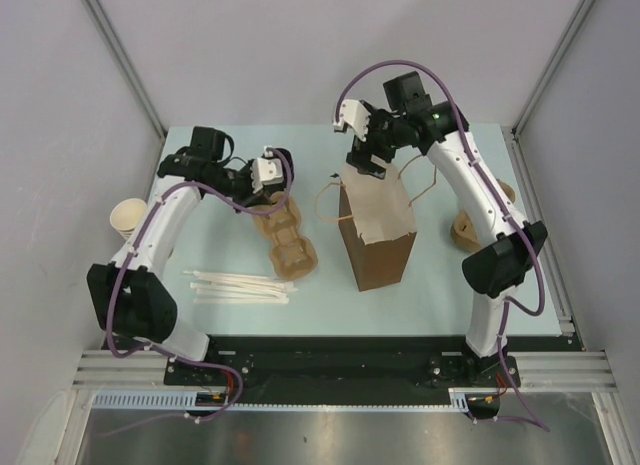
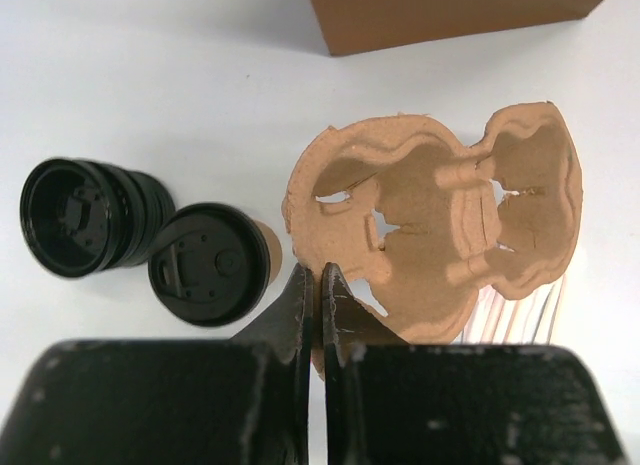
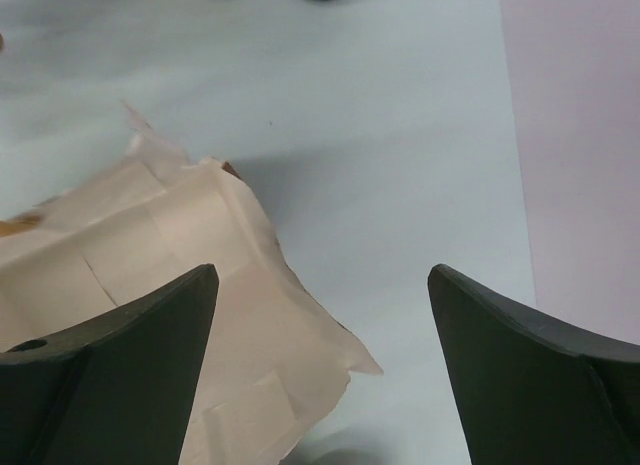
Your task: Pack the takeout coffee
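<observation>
The takeout coffee (image 2: 210, 263), a kraft-brown cup with a round black lid, stands on the table just behind the moulded brown cup carrier (image 2: 440, 220). In the top view the cup is hidden under my left arm. My left gripper (image 2: 320, 277) is shut on the carrier's near rim; it also shows in the top view (image 1: 266, 181) at the far end of the carrier (image 1: 287, 243). The brown paper bag (image 1: 377, 235) with handles is at mid-table. My right gripper (image 1: 366, 165) is open and empty above the bag's far edge; its jaws straddle the bag's paper edge (image 3: 150, 285).
A stack of loose black lids (image 2: 85, 217) lies behind the coffee. Cream paper cups (image 1: 127, 217) stand at the table's left edge. Pale wrapped sticks (image 1: 240, 285) lie near the front. A brown item (image 1: 465, 230) sits by the right arm. Grey walls enclose the table.
</observation>
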`<state>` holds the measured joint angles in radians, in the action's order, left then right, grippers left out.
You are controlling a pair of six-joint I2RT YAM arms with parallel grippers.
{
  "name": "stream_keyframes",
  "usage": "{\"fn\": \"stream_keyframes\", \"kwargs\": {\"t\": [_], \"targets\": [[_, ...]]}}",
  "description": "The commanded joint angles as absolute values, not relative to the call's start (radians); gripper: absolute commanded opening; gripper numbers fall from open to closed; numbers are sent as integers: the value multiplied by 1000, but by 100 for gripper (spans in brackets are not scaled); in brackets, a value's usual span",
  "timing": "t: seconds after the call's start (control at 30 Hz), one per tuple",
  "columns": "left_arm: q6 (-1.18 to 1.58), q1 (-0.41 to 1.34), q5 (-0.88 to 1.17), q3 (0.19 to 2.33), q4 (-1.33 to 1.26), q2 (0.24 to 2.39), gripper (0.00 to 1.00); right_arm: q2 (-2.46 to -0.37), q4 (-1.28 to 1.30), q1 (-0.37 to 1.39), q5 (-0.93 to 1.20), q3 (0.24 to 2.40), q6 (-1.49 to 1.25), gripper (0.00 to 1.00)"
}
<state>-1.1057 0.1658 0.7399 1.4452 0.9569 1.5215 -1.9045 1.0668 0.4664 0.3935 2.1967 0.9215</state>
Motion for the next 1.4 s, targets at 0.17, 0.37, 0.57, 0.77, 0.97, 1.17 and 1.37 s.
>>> {"fn": "stream_keyframes", "kwargs": {"t": [0.17,0.37,0.57,0.77,0.97,1.17,1.37], "targets": [[-1035,80,819,1404,916,1370,0,-1945,1123,451,337,2236,988,56],[-924,3,845,1469,884,1333,0,-1918,1203,477,311,2292,901,14],[-746,-28,851,1594,812,1258,0,-1867,1270,505,245,2309,761,0],[-660,-26,819,1716,798,1220,0,-1830,1295,511,206,2307,609,0],[-604,-26,814,1834,784,1203,0,-1804,1312,509,206,2302,464,0],[-540,-9,864,1985,822,1253,0,-1740,1273,512,106,2197,400,0],[-609,293,648,1980,836,1244,0,-1677,1255,511,89,2135,370,0]]}}
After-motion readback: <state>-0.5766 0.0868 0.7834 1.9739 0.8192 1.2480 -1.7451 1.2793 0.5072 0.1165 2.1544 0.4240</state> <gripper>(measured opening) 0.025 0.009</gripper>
